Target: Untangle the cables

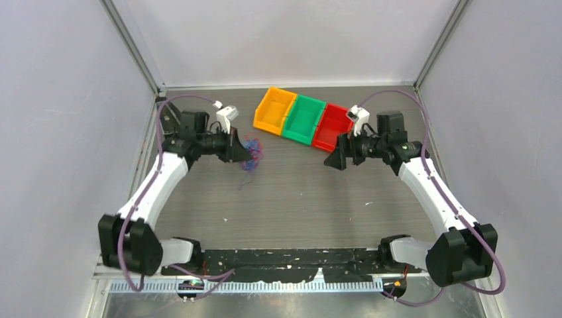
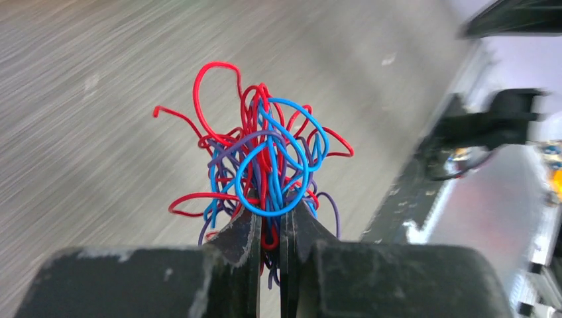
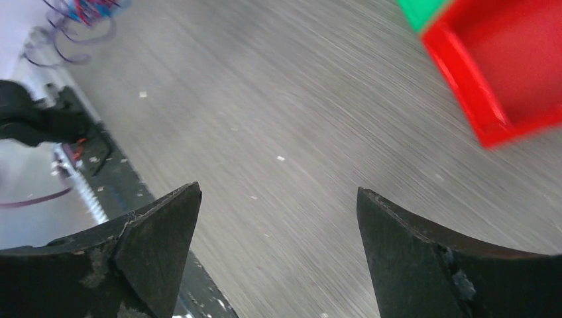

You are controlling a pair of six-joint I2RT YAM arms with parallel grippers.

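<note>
Left gripper (image 2: pixel 268 222) pinching cables (image 2: pixel 265 165) (one tangled clump) | right gripper (image 3: pixel 280 190) jaws wide, near red bin (image 3: pixel 457 93) | table (image 1: pixel 311 192) between arms.

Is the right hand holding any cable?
No, the right hand is open and empty; the cables are pinched in the left hand.

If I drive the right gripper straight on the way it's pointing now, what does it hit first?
Probably the bare table: the open right gripper tilts down at it. The cables lie well off that line, though depth is unclear.
</note>
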